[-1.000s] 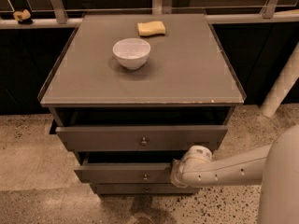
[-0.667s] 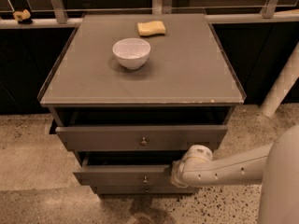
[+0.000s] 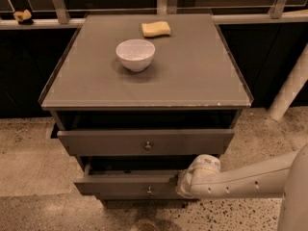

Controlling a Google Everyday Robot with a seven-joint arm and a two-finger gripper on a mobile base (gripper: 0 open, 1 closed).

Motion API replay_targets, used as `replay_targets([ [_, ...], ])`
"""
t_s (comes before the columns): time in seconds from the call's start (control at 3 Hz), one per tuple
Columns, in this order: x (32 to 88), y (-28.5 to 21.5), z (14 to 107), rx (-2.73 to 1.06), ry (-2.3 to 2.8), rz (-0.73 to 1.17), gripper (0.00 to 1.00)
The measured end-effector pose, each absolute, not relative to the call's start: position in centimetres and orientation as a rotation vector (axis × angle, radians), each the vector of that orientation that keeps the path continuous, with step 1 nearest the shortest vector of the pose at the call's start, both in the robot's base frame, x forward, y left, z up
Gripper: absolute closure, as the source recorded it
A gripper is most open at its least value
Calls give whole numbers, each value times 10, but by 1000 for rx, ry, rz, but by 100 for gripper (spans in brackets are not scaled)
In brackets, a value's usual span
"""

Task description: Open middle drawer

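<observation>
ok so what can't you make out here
- Camera view, inside the shallow grey-brown middle drawer: shadowed by the open grey-brown top drawer.
- Camera view, gripper at the middle drawer's front, right of its small round metal knob: its hold is hidden by the white wrist.
- Camera view, small tan object at top left: too small to identify.

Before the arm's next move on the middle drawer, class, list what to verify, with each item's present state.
1. Gripper at the middle drawer: ok, at its front's upper right edge.
2. Middle drawer out: ok, partly; dark gap behind its front.
3. Firm hold on the drawer: cannot tell.
4. Its knob free: ok, nothing touches it.
5. Top drawer shut: not ok, it stands out too.
6. Bowl and sponge back from the tabletop front edge: ok.
</observation>
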State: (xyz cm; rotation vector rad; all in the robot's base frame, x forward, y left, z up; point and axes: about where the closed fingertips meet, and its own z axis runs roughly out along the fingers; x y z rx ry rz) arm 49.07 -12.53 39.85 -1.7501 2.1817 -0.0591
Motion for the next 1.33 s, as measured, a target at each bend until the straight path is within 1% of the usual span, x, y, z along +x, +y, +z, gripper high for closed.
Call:
replay_targets([
  [1.0, 446, -133, 392, -1774, 2190, -71, 100],
  [1.33, 446, -131, 395, -1774, 2190, -71, 100],
])
